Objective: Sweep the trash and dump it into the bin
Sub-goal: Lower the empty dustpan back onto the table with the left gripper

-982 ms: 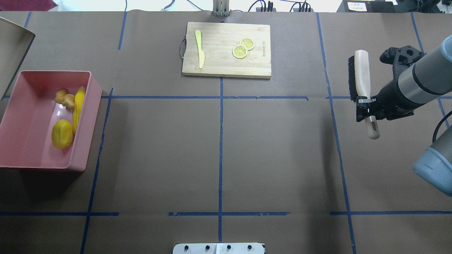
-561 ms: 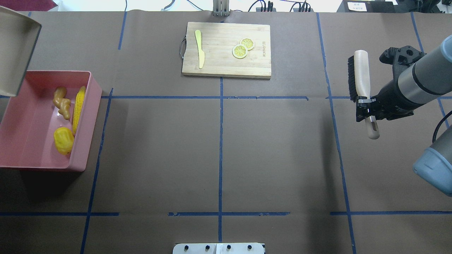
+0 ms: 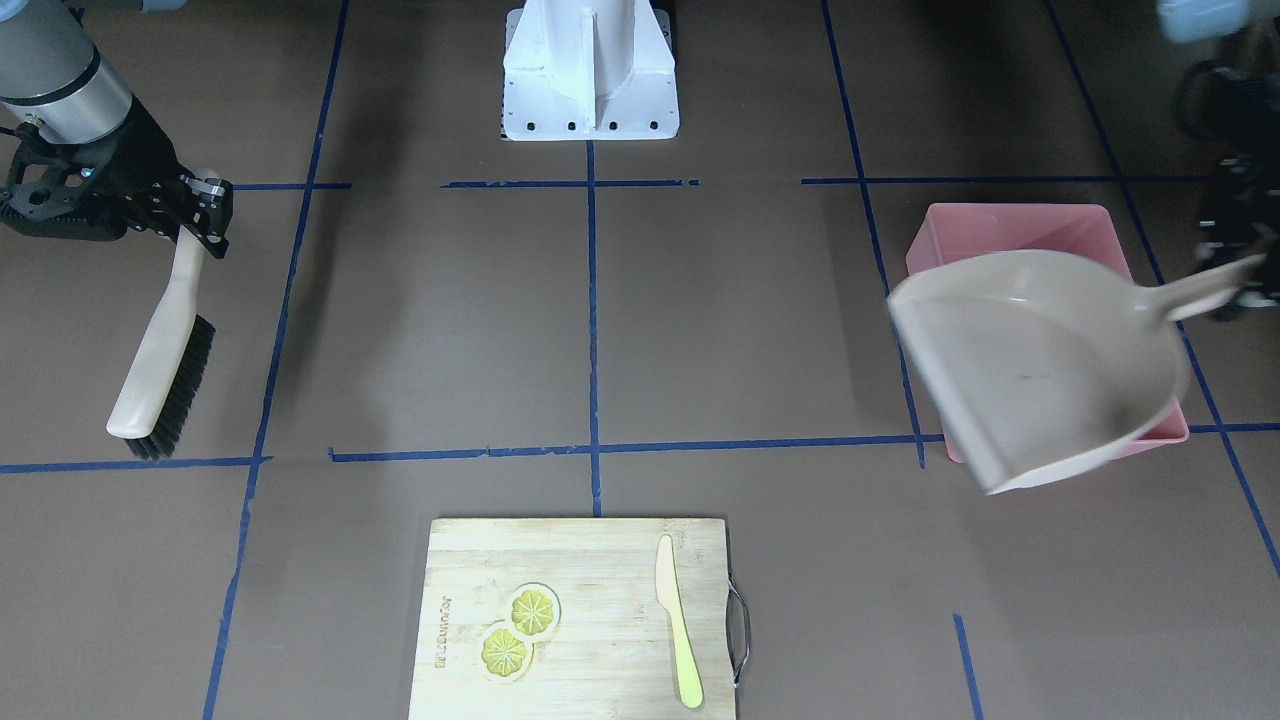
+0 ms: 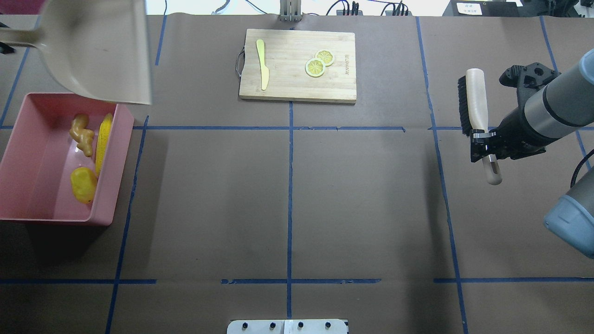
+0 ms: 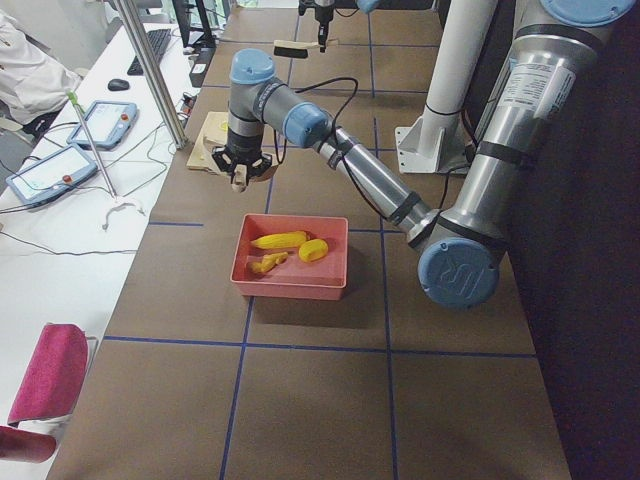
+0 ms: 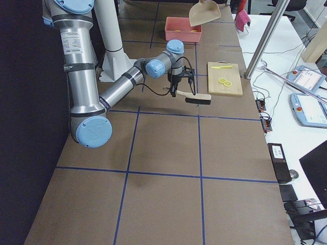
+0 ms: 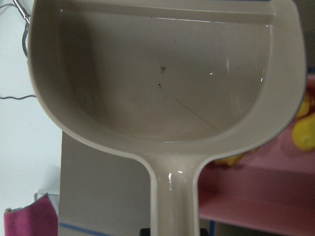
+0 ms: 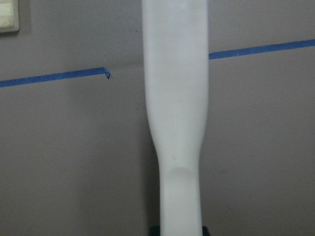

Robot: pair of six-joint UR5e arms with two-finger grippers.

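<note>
In the front-facing view the dustpan point(image 3: 1030, 370) hangs tilted over the bin point(image 3: 1000, 225) and hides most of it. Its handle runs into the left fingers point(image 3: 1232, 292). They are blurred at the frame's edge but evidently clamped on it, since the pan is in the air. Well apart across the bench point(image 3: 590, 330), the right fingers point(image 3: 210, 212) are closed on the brush point(image 3: 160, 370) handle.

In the overhead view the corn cob point(image 4: 103, 139), ginger root point(image 4: 81, 134) and yellow lump point(image 4: 83, 184) all lie inside the bin, along the wall nearer the bench's middle. The pan overlaps only a far corner. The dump looks finished, so the pan now has to be carried off. It should go up and outward with its lip above the pink rim, so the light tub is not nudged.

The left side view shows all three pieces in the tub. In the right side view the brush is held roughly level above the bench.

The left wrist view shows a bare pan bowl, so no more shaking seems needed. The right wrist view shows only the brush handle.
</note>
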